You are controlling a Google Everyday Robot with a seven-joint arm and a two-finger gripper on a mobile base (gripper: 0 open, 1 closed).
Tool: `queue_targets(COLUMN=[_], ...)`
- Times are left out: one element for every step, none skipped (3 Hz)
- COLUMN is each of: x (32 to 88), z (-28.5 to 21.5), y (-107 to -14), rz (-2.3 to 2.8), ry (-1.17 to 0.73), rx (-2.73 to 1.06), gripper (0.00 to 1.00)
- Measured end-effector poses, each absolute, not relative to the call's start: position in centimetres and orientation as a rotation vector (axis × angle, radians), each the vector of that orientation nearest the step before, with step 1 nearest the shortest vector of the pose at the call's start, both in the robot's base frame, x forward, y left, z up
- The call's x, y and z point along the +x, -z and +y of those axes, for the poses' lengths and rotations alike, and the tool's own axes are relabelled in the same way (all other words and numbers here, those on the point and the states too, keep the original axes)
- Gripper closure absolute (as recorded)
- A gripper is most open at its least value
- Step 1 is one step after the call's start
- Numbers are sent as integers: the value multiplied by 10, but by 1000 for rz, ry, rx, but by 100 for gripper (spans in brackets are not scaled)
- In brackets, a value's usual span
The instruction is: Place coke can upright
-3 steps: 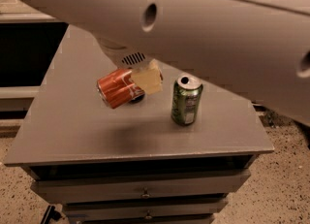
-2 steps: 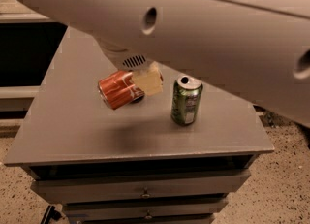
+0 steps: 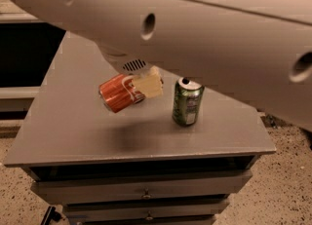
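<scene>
The coke can [image 3: 116, 93] is red-orange with white script. It hangs tilted on its side above the grey table top [image 3: 73, 131], with its shadow on the surface below. My gripper [image 3: 146, 84] is shut on the coke can; a cream-coloured finger pad [image 3: 147, 85] presses its right end. The far finger is hidden behind the can. My white arm fills the top of the camera view.
A green can [image 3: 187, 101] stands upright on the table just right of the gripper. The table is a grey cabinet with drawers [image 3: 146, 194] at the front. Its front edge and right edge are close to the cans.
The arm has barely moved in the upper part of the view. The coke can stays in the gripper at about the same place above the table.
</scene>
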State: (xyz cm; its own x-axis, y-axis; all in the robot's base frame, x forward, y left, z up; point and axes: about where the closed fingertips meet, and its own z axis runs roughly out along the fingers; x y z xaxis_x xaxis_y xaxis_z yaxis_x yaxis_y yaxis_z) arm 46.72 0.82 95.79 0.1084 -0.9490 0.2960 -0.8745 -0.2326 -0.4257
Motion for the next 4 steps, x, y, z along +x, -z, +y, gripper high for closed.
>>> queue_targets(x=[466,463,462,460], z=[9,9,8,7], y=[-956,-952,-950,-946], rz=[1850,1855,1861,1869], ry=[783,789,792,792], rx=[-2232,-2241,-2245,-2248], gripper=[59,58,57,55])
